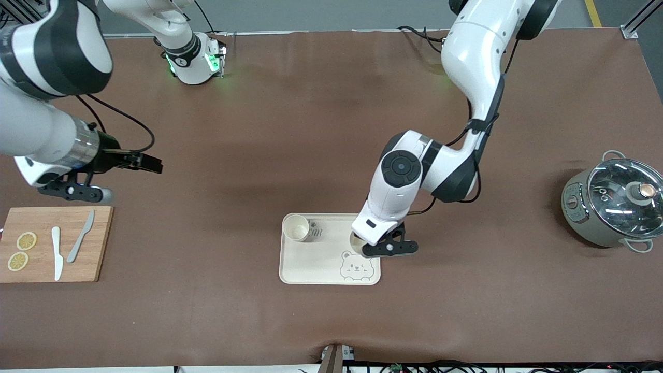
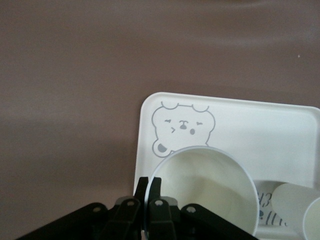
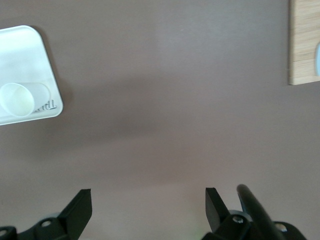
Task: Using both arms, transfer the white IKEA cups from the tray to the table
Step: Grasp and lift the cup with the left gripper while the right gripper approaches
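A cream bear-print tray (image 1: 321, 264) lies nearer the front camera, mid-table. One white IKEA cup (image 1: 296, 227) stands upright in the tray's corner toward the right arm's end; it also shows in the right wrist view (image 3: 17, 98) and the left wrist view (image 2: 295, 202). The other white cup (image 2: 210, 185) is held in the air above the tray's edge toward the left arm's end, mostly hidden under the left hand in the front view (image 1: 356, 241). My left gripper (image 2: 150, 185) is shut on this cup's rim wall, one finger inside and one outside. My right gripper (image 3: 148, 200) hangs open over bare table, holding nothing.
A wooden cutting board (image 1: 52, 243) with two lemon slices and two knives lies at the right arm's end. A grey pot (image 1: 614, 207) with a glass lid stands at the left arm's end. Brown table surface lies between them.
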{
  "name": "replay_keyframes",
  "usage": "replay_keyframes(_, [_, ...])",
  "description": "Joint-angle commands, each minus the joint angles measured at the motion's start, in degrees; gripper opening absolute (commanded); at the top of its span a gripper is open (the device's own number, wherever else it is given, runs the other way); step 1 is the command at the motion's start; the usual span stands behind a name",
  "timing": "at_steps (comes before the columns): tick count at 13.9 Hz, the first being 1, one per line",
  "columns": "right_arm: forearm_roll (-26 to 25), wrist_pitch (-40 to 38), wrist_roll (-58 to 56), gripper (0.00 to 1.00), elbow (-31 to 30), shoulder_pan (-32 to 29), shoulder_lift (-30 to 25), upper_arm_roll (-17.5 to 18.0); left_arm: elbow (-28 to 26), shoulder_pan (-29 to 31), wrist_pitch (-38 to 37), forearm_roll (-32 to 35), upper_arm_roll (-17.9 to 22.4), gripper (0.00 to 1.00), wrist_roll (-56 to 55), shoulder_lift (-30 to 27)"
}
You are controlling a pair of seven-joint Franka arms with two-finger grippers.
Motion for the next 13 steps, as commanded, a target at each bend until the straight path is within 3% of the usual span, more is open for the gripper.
replay_keyframes(1, [4.7, 2.9, 4.2, 1.00, 0.0, 1.4, 2.1, -0.2, -13.5, 2.5, -0.8, 0.6, -0.2, 0.00, 5.5, -10.9])
replay_keyframes(5, [5.2, 8.8, 7.9, 1.00, 0.2, 5.7, 5.7, -0.2, -26.9, 6.9, -0.7, 0.5, -0.2, 0.00, 10.4, -20.2])
replay_keyframes(11, [5.7, 17.0, 9.0, 1.00, 0.8, 8.8, 10.9, -0.2, -36.8, 14.4, 0.3, 0.8, -0.2, 0.00, 14.1, -24.4])
replay_keyframes(13, [7.6, 19.0, 8.9, 1.00, 1.3, 8.9, 12.7, -0.2, -41.2, 16.6, 5.1, 0.8, -0.2, 0.00, 16.2, -25.8])
